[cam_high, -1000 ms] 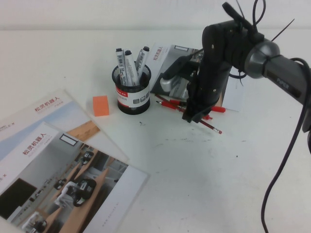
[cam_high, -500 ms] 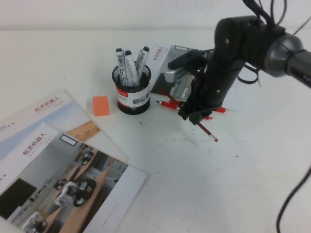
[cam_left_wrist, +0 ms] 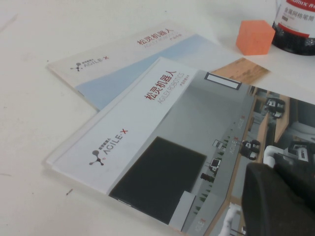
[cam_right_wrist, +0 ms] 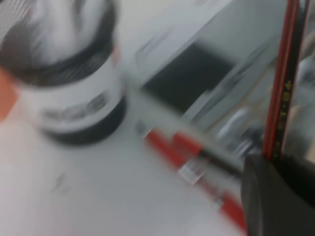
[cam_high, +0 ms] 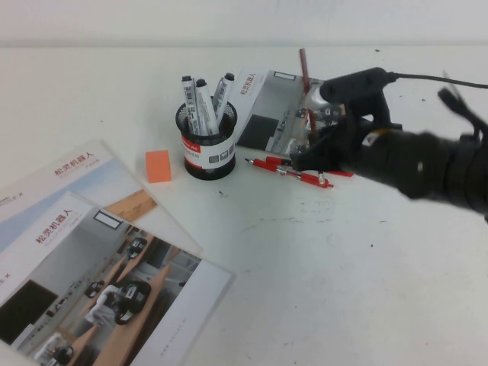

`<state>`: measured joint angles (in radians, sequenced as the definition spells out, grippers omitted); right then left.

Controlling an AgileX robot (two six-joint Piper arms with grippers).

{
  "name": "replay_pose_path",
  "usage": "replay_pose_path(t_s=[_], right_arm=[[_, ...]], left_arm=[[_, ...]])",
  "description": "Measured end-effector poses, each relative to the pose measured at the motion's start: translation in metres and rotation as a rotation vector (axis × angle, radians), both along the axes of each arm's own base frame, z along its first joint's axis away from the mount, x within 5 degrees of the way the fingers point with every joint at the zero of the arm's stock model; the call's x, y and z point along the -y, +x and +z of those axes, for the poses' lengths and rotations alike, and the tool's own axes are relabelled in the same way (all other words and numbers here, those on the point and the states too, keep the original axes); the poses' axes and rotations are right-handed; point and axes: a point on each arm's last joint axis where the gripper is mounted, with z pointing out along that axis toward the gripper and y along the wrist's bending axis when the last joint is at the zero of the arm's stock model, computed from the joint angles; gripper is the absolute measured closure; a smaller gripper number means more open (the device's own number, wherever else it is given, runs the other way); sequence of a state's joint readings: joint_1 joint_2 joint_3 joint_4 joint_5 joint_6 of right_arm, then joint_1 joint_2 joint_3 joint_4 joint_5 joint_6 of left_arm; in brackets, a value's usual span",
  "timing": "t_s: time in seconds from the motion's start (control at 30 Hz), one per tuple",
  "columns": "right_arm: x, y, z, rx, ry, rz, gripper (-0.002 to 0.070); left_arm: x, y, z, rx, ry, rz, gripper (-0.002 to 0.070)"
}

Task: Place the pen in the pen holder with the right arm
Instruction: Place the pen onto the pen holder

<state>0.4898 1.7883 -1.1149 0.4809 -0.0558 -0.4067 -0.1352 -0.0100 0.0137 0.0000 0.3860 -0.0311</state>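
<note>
The white tabletop (cam_high: 320, 290) is carrying everything here. Two large overlapping brochures (cam_high: 99, 267) are lying at its near-left corner, and a third brochure (cam_high: 271, 107) is lying toward the far edge, just right of centre.

The right arm (cam_high: 427, 164) is reaching in from the right edge, stretched low over the tabletop and blurred. Its right gripper (cam_high: 311, 126) is hanging over the far brochure with its jaws clamped on the pen (cam_high: 303, 70), which is standing nearly upright in the air, its upper end pointing toward the far edge. In the right wrist view the pen (cam_right_wrist: 281, 78) is running as a thin dark-red shaft into the black fingers (cam_right_wrist: 275, 196).

The pen holder (cam_high: 207, 145) is standing upright near the middle of the far half, well apart from the held pen and to its left. Three grey-and-black markers (cam_high: 202, 99) are standing inside it, leaning out over the rim.

Two red pens (cam_high: 297, 169) are lying flat between the holder and the right gripper, beside the far brochure's near edge. An orange block (cam_high: 158, 165) is sitting just left of the holder.

The left gripper (cam_left_wrist: 280, 201) is hovering over the near-left brochures; it is showing dark, and it is shut on nothing.
</note>
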Motion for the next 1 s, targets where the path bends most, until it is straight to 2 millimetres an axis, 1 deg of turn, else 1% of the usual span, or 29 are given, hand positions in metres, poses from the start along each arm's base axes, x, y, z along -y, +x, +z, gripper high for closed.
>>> replay_pose_path(t_s=[0.1, 0.23, 0.37, 0.6, 0.73, 0.83, 0.9, 1.0], right_arm=[[0.000, -0.007, -0.003, 0.106, 0.008, -0.044, 0.0661], [-0.009, -0.011, 0.002, 0.205, 0.028, -0.058, 0.0661], [-0.018, -0.015, 0.005, 0.243, 0.031, -0.044, 0.0661], [-0.031, -0.024, 0.006, 0.294, -0.088, 0.004, 0.0661], [-0.037, -0.033, 0.016, 0.348, -0.141, 0.023, 0.0661], [-0.039, -0.037, 0.026, 0.387, -0.140, 0.028, 0.0661], [-0.039, -0.038, 0.032, 0.413, -0.111, 0.031, 0.0661], [-0.043, -0.040, 0.043, 0.459, 0.025, 0.030, 0.0661]], left_arm=[[0.000, 0.000, 0.000, 0.000, 0.000, 0.000, 0.0676], [0.000, 0.000, 0.000, 0.000, 0.000, 0.000, 0.0676], [0.000, 0.000, 0.000, 0.000, 0.000, 0.000, 0.0676], [0.000, 0.000, 0.000, 0.000, 0.000, 0.000, 0.0676], [0.000, 0.000, 0.000, 0.000, 0.000, 0.000, 0.0676], [0.000, 0.000, 0.000, 0.000, 0.000, 0.000, 0.0676], [0.000, 0.000, 0.000, 0.000, 0.000, 0.000, 0.0676], [0.000, 0.000, 0.000, 0.000, 0.000, 0.000, 0.0676]])
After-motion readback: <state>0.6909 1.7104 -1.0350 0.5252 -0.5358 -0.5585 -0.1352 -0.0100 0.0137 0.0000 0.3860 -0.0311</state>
